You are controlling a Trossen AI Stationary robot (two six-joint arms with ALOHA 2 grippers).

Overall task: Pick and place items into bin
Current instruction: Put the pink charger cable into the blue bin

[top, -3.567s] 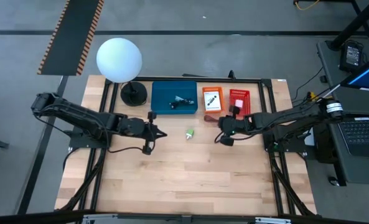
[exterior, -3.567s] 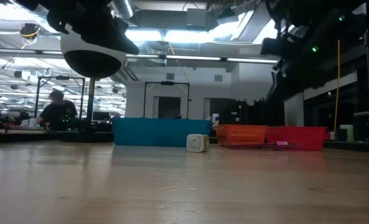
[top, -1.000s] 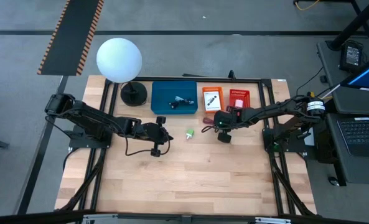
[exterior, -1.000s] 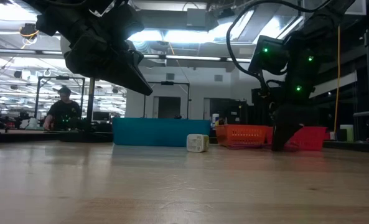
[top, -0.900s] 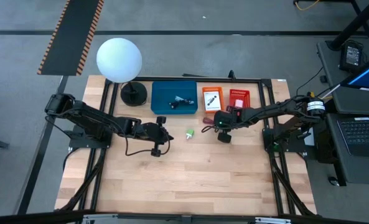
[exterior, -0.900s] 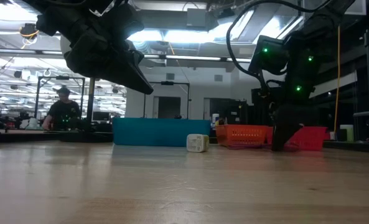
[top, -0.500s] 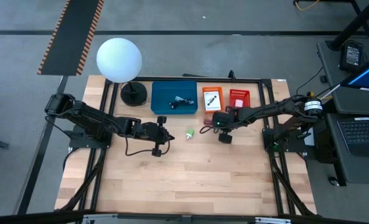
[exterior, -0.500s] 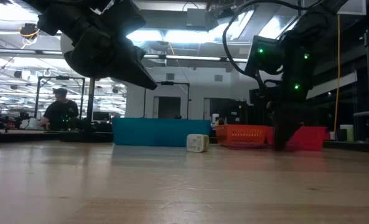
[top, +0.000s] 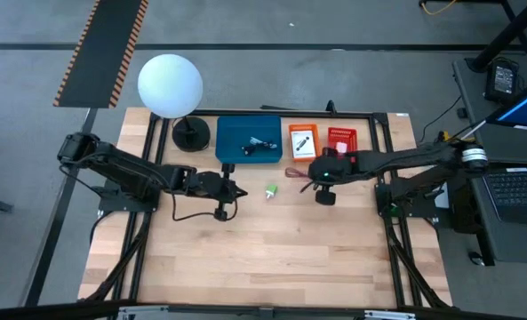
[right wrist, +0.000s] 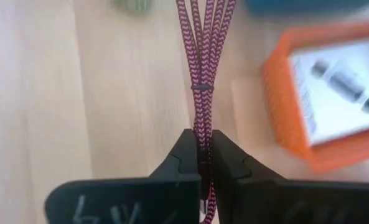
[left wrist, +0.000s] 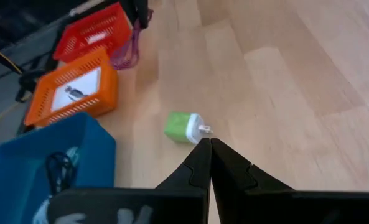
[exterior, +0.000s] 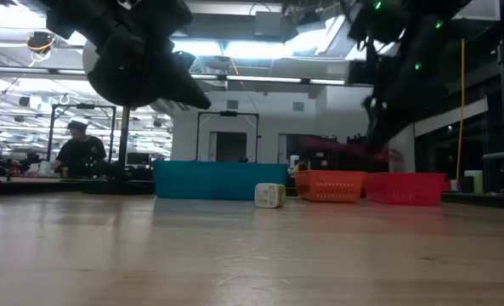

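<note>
A red braided cord, bundled in several strands, hangs above the table in front of the orange bin, with my right gripper shut on it. The green lump with a white end lies on the wood between the two grippers and shows close in the left wrist view. My left gripper hovers shut just left of the lump, holding nothing. The blue bin holds a black cable piece and a small stick. My right gripper pinches the cord's bundled strands between its two fingers. The fingers slant down from the table's right, and the strands run on straight past the fingertips, along the fingers. The cord is lifted clear of the table.
A red bin stands right of the orange one; each holds a white printed card. A white globe lamp on a black base stands at the far left corner. The near half of the wooden table is bare.
My right gripper has risen from the table in front of the red and orange bins, tipping more steeply downward and carrying the red cord up clear of the wood. The green lump has stayed where it was.
</note>
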